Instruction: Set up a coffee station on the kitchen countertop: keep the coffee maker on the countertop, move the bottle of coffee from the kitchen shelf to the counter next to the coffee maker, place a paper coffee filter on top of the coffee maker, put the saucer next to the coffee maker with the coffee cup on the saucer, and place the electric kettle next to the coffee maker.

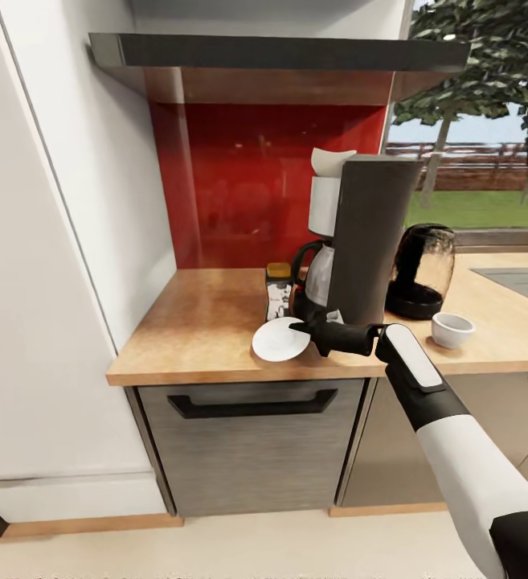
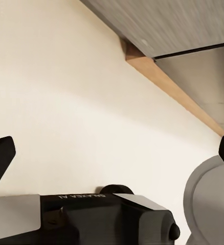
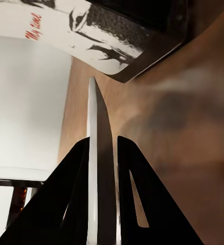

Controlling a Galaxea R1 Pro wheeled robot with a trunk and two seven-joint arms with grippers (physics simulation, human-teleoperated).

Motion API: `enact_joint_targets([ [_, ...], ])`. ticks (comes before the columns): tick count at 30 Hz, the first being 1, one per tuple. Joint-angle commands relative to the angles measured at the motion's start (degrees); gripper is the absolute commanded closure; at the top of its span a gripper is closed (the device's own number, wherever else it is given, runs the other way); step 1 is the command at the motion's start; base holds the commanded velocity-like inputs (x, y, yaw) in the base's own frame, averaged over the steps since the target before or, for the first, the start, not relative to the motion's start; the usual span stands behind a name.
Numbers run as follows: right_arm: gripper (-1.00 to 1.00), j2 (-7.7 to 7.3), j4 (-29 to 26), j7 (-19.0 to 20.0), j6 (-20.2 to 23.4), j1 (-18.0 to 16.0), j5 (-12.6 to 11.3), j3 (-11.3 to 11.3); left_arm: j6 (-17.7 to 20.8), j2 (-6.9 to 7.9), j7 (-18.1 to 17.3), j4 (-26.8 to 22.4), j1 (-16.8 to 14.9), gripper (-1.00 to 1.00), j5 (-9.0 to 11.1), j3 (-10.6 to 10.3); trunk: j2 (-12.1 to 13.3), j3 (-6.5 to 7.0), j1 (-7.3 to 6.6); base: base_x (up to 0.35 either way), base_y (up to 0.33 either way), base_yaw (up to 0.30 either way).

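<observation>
On the kitchen countertop [image 1: 207, 322] stands the coffee maker [image 1: 372, 233], with the paper coffee filter [image 1: 329, 161] on its top. The bottle of coffee [image 1: 278, 291] stands close at its left. My right gripper [image 1: 302, 326] is shut on the rim of the saucer [image 1: 278, 341], low over the counter's front edge in front of the bottle. In the right wrist view both fingers [image 3: 76, 178] clamp the saucer [image 3: 95, 112] edge-on, with the bottle's label [image 3: 86, 25] just beyond. The electric kettle [image 1: 421, 269] and the coffee cup [image 1: 452, 329] sit right of the coffee maker. My left gripper [image 2: 112, 158] hangs open over the floor.
The kitchen shelf [image 1: 280, 53] hangs above a red backsplash [image 1: 239, 185]. A tall white cabinet side [image 1: 63, 241] closes off the counter's left end. A grey drawer front with a black handle [image 1: 251, 404] sits below. A sink edge [image 1: 521, 281] shows at the far right.
</observation>
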Motion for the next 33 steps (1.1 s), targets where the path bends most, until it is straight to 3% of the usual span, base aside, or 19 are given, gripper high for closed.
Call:
enact_joint_targets([
  [1,1.00,-0.04,-0.04,-0.51,-0.03,-0.04,-0.44,0.09,-0.35,0.01,-0.09,0.01,-0.03,-1.00,0.37,-0.47,-0.03,-0.15,-0.01,0.000,0.000,0.000],
  [11,1.00,-0.04,-0.04,-0.51,-0.02,-0.03,-0.44,0.15,-0.35,0.01,-0.09,-0.02,-0.03,-1.00,0.37,-0.47,-0.03,-0.88,-0.01,0.000,0.000,0.000],
  [33,1.00,-0.01,-0.04,-0.51,-0.03,-0.03,-0.44,0.25,-0.35,0.01,-0.09,-0.02,-0.03,-1.00,0.37,-0.47,-0.03,-0.93,-0.01,-0.011,0.000,0.000],
])
